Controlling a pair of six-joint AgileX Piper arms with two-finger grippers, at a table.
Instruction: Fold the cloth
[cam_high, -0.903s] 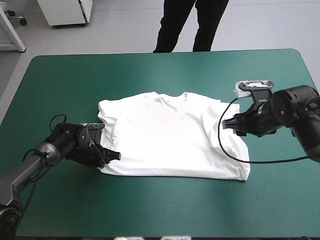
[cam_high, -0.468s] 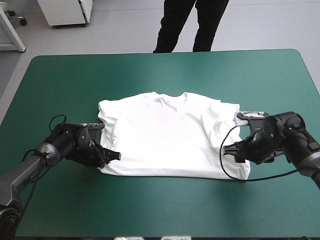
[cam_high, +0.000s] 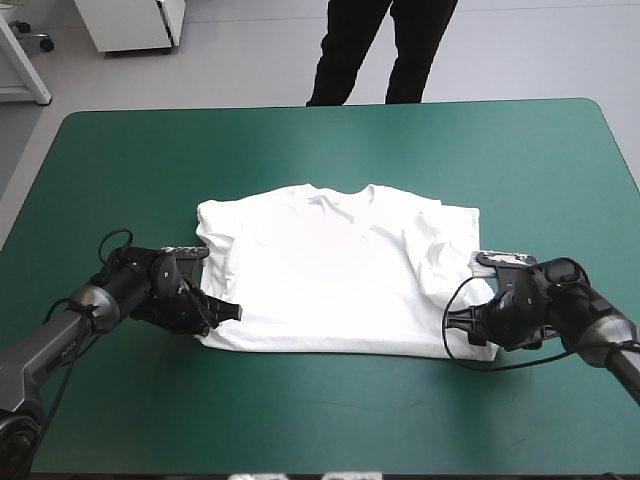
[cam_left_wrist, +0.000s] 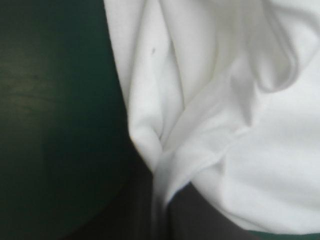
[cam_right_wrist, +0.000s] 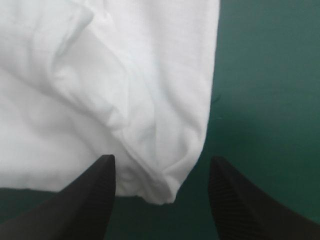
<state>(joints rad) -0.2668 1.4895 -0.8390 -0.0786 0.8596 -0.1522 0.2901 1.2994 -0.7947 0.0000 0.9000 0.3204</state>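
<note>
One T-shirt (cam_high: 330, 275), white, spread flat mid-table on the teal-green cover (cam_high: 300, 140), collar toward 12 o'clock, hem toward 6. Two arms, one gripper each.

Left gripper (cam_high: 222, 312) sits low at the shirt's 7 o'clock corner. The high view gives only its position. The left wrist view shows the black fingers (cam_left_wrist: 197, 215) all but closed, with a ridge of white cloth pinched between them. Folds run on ahead, and bare cover lies to one side.

Right gripper (cam_high: 462, 325) sits at the shirt's 4 o'clock corner. The high view does not settle its fingers. The right wrist view shows two black fingers (cam_right_wrist: 92, 200) standing apart with nothing clamped. The hem corner lies on the cover between them, a soft fold bulging just ahead of it.

The high and right wrist views both show the one wrinkled flap at the shirt's 3 o'clock side
</note>
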